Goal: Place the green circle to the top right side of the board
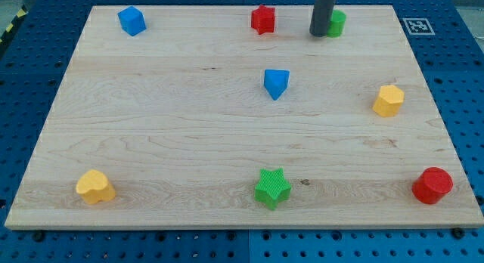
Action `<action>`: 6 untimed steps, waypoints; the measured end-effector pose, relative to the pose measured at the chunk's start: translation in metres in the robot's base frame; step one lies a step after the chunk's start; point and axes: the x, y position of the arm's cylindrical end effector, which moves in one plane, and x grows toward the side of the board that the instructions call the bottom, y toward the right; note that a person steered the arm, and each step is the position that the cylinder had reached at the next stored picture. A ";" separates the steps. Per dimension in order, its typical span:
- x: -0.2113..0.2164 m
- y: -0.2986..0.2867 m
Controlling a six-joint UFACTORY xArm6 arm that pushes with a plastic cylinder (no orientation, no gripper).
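The rod comes down from the top edge of the frame, right of centre, and its tip point(320, 34) sits against the left side of the green circle point(336, 23), touching it or very nearly, so that just the left edge of the block is hidden behind the dark shaft. That placement makes sense to me: with the tip on the left of the block, a push toward the right of the frame would slide it along the top edge toward the upper right corner of the board point(189, 134), which is where it is meant to end up. It has nothing to open or close; it is just a bare rod holding nothing, pressed beside the block. The green circle is already near the top edge but short of the corner, so I would judge the job partly done. Counting the pieces, I see eight: two green, the circle and a green star point(272, 187) at lower centre; two red, a red star point(262, 20) at the top and a red cylinder point(432, 185) at lower right; two blue, a blue cube point(131, 20) at upper left and a blue wedge point(276, 83) in the middle; two yellow, a yellow hexagon point(388, 100) at right and a yellow heart point(94, 187) at lower left.
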 end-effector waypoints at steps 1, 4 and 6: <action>-0.004 0.033; -0.029 0.007; -0.029 0.050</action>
